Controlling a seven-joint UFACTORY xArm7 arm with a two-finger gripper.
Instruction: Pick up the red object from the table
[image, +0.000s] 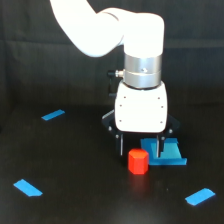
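The white arm (107, 27) comes in from the upper left, bends over, and drops straight down through a silver wrist ring to a white housing, so the gripper (140, 145) points vertically at the table (75, 195). Going from left to right: a blue tape strip (27, 188) lies near the front left, another strip (53, 115) lies farther back on the left, then comes the gripper, and a third strip (200, 196) lies near the front right. The gripper's two dark fingers (120, 144) hang spread apart, released, with nothing between them. The red block (138, 161) stands upright on the table, its short axis vertical and its flat top facing up. It sits just in front of the gap between the fingers, slightly nearer the left one, and below the fingertips; whether it touches them cannot be told. A flat blue tape patch lies just right of and behind the red block, partly behind the right finger.
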